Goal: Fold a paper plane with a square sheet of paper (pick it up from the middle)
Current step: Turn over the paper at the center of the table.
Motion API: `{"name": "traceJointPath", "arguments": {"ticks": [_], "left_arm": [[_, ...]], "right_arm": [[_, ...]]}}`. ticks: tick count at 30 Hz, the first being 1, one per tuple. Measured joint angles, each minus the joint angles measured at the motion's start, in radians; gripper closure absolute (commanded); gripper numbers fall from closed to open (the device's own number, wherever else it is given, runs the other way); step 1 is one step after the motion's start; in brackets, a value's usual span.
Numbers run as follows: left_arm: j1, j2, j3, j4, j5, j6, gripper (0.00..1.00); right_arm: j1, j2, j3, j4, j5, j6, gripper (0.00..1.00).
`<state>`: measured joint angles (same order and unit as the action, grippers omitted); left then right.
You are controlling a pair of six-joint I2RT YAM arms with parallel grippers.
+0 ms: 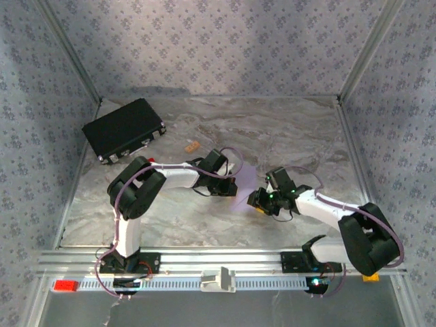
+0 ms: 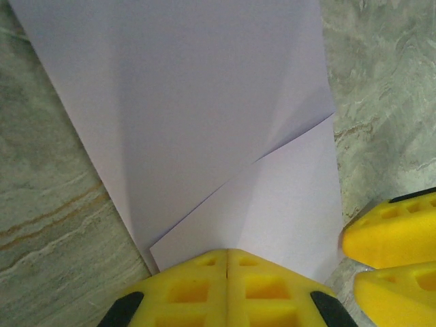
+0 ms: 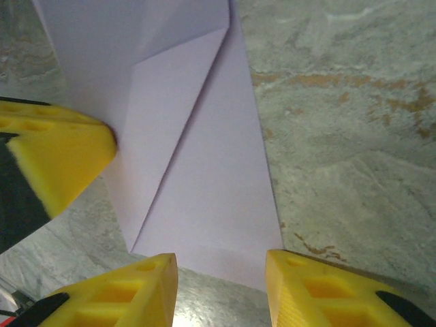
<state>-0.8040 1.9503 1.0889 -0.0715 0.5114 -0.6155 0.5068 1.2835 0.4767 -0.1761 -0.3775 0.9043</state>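
Square sheet of paper (image 1: 242,182), partly folded, lies flat; left gripper (image 2: 227,255) clenched at its 9 o'clock edge, right gripper (image 3: 221,260) released, straddling its 4 o'clock edge.

black case (image 1: 124,129) at the table's (image 1: 286,129) far left; tan block (image 1: 192,146) near it.

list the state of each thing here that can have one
paper, partly folded, a flap creased over on a diagonal, not yet a plane
left end effector, shut, tips at the paper's near edge
right end effector, open, the paper's edge between its fingers
case, closed, lying flat at the far left
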Motion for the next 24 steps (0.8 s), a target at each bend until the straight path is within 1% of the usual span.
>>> {"name": "traceJointPath", "arguments": {"ticks": [3,7,12,17,24], "left_arm": [[0.000,0.000,-0.002,0.002,0.000,0.000,1.00],[-0.001,0.000,-0.002,0.005,0.000,0.000,1.00],[-0.001,0.000,-0.002,0.005,0.000,0.000,1.00],[-0.001,0.000,-0.002,0.005,0.000,0.000,1.00],[-0.001,0.000,-0.002,0.005,0.000,0.000,1.00]], "right_arm": [[0.001,0.010,0.005,0.008,0.000,0.005,0.56],[0.008,0.031,0.006,0.072,-0.004,0.023,0.52],[0.009,0.070,0.024,0.135,-0.003,0.043,0.50],[-0.001,0.097,0.064,0.159,-0.004,0.047,0.50],[-0.054,0.133,0.071,0.210,-0.016,0.053,0.51]]}}
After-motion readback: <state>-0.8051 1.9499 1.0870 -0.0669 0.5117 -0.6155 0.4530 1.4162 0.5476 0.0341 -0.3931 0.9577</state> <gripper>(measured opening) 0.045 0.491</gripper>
